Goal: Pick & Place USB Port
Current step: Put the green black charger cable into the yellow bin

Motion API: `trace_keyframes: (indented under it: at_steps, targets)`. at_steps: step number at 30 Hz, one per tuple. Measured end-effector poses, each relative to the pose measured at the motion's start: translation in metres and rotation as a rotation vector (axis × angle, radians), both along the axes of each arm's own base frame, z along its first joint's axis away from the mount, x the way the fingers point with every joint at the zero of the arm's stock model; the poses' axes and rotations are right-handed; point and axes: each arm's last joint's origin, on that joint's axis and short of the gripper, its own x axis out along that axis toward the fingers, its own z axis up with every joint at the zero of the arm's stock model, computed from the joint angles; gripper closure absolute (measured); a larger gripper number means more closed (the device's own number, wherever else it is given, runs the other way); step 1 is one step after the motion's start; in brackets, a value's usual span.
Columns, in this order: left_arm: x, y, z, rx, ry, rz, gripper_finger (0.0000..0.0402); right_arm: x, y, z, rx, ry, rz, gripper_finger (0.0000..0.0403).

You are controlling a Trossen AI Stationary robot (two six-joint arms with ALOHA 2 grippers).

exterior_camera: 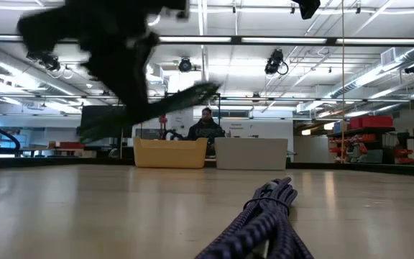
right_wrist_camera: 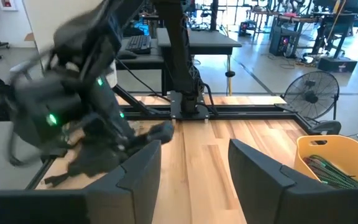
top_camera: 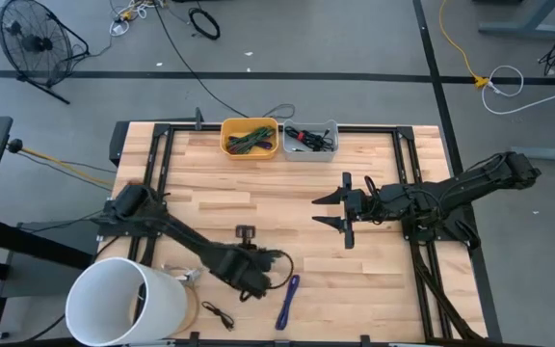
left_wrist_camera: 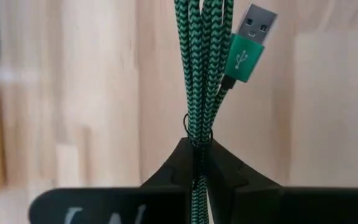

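The left gripper [left_wrist_camera: 197, 163], low over the table's front, clamps a braided green USB cable [left_wrist_camera: 199, 68]. A purple braided cable [top_camera: 288, 302] lies just beside it. At the rear, a yellow bin [top_camera: 250, 136] holds cables. The right gripper [top_camera: 330, 210] hovers mid-table, fingers about half open.

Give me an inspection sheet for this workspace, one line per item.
Surface: wooden table, bare in the middle.
Job's things: green USB cable clamped in left end effector; yellow bin and grey bin at far edge.
Clutter: white bucket at near left corner.
Grippers: right end effector open, hovering mid-table.
Cables: purple cable, thin black cable.
Surroundings: fan; a seated person.
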Motion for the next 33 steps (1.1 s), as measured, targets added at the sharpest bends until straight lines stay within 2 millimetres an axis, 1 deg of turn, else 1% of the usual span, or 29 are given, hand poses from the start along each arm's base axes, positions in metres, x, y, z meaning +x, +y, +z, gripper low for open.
trace_keyframes:
  at_steps: [2,5,8,9,14,16,18,21,24,29,33]
  targets:
    - [0.011,0.007,0.021,0.03,-0.084,-0.008,0.0383,0.0,0.0,0.0,0.0,0.001,0.0,0.0213]
    - [0.024,0.024,0.053,0.12,-0.188,0.007,0.0383,0.0,0.0,0.0,0.0,0.001,0.0,0.0213]
    - [0.028,0.038,0.083,0.175,-0.248,0.004,0.0383,0.0,0.0,0.0,0.0,0.0,-0.002,0.0213]
    - [0.028,0.043,0.096,0.181,-0.286,0.008,0.0383,0.0,0.0,0.0,-0.002,0.001,-0.001,0.0213]
    - [0.011,0.072,0.153,0.176,-0.44,0.042,0.0383,0.0,0.0,0.0,-0.011,-0.003,0.0,0.0213]
    - [0.003,0.083,0.172,0.142,-0.534,0.053,0.0383,0.0,0.0,0.001,-0.013,-0.01,0.0,0.0213]
    - [-0.003,0.09,0.187,0.07,-0.633,0.015,0.0383,0.0,0.0,0.001,-0.021,-0.016,0.0,0.0213]
    - [-0.005,0.1,0.194,-0.044,-0.75,-0.092,0.0383,0.0,0.0,0.002,-0.024,-0.025,0.0,0.0213]
    - [-0.002,0.107,0.19,-0.128,-0.845,-0.16,0.0383,0.0,0.0,0.003,-0.023,-0.03,0.0,0.0213]
    - [0.004,0.112,0.166,-0.146,-0.887,-0.165,0.0383,0.0,0.0,0.003,-0.034,-0.031,0.001,0.0213]
    - [0.005,0.116,0.153,-0.13,-0.899,-0.162,0.0383,0.0,0.0,0.003,-0.037,-0.031,0.002,0.0213]
